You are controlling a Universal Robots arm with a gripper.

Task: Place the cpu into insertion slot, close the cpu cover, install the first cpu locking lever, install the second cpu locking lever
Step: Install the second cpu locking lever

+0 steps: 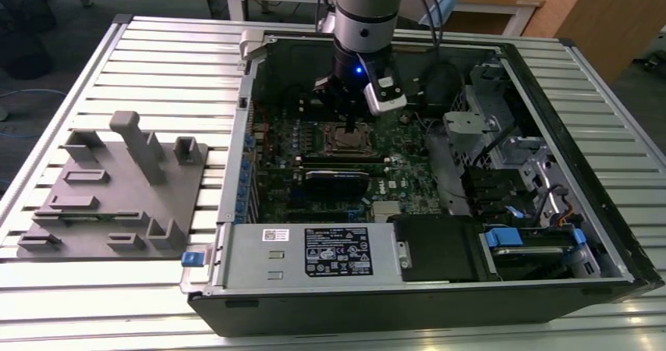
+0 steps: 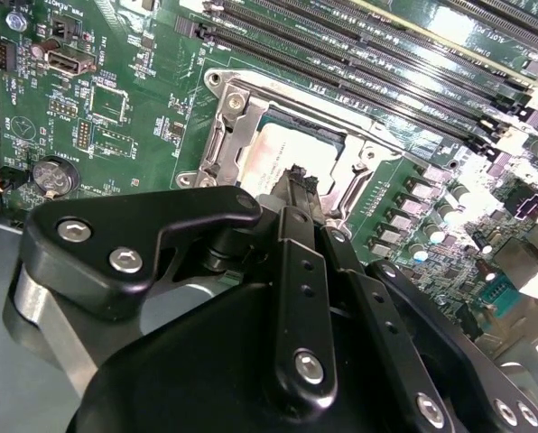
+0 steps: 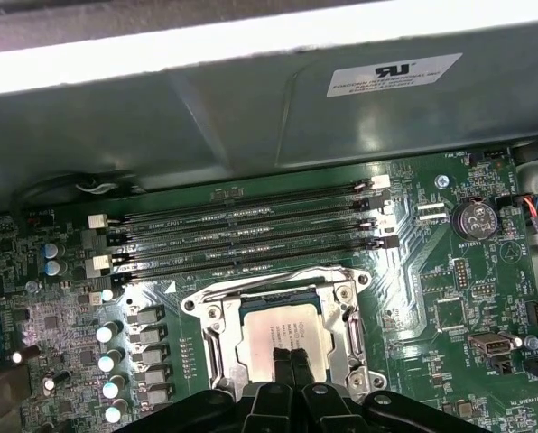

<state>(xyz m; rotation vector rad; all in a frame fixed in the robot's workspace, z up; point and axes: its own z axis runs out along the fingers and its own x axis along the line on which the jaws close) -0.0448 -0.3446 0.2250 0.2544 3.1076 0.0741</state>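
We see the gripper (image 3: 292, 354) pressed together, empty, its tips over the cpu (image 3: 267, 329). The cpu cover (image 3: 217, 336) frames the cpu.

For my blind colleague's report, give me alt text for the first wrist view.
Black gripper, fingers shut, tips over the silver-grey square cpu, which sits inside the silver metal cpu cover frame on a green motherboard.

White label (image 3: 393, 75), print illegible

occlusion | tool (image 3: 290, 354) is covering part of the cpu (image 3: 282, 329) in both wrist views | arm (image 1: 364, 0) is running off the exterior view at 12 o'clock
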